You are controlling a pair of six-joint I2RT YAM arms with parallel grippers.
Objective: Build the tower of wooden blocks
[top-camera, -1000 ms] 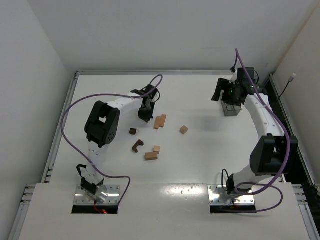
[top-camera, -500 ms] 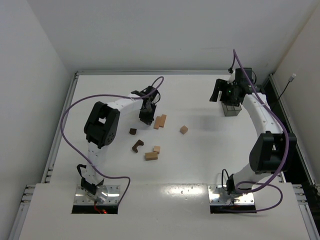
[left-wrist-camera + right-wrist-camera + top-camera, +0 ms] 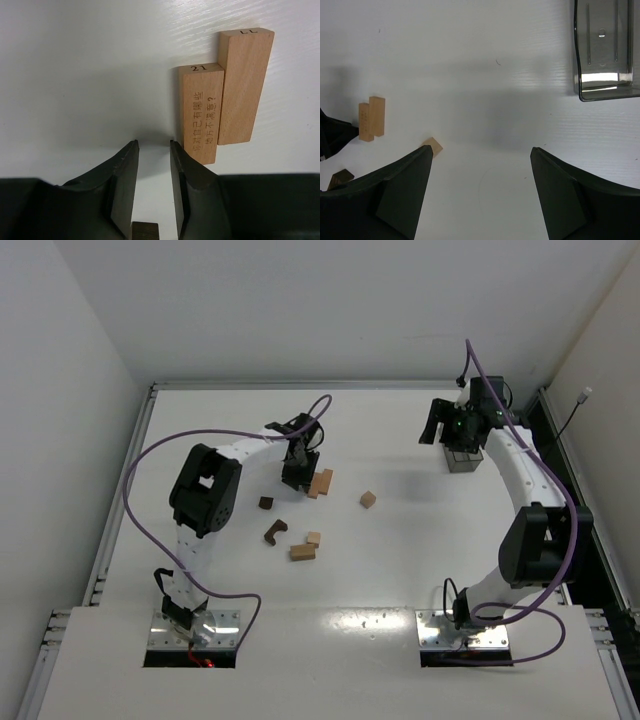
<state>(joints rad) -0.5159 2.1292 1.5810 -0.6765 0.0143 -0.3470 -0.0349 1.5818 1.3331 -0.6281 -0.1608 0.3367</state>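
Wood block tower (image 3: 302,553): unbuilt, 7 small blocks lying loose on the white counter (image 3: 400,560). 2 light tan wooden bars (image 3: 201,115) lie flat, side by side and touching. 1 tan cube (image 3: 368,499) sits apart; 1 dark brown cube (image 3: 265,503), 1 dark brown notched piece (image 3: 275,531) and 1 small tan cube (image 3: 313,538) lie nearer the bases. Left fingers (image 3: 125,170): narrowly parted, pinching nothing, just beside the bar marked 21. Right fingers (image 3: 395,190): spread wide, empty, near the dark translucent plastic bin (image 3: 605,50).
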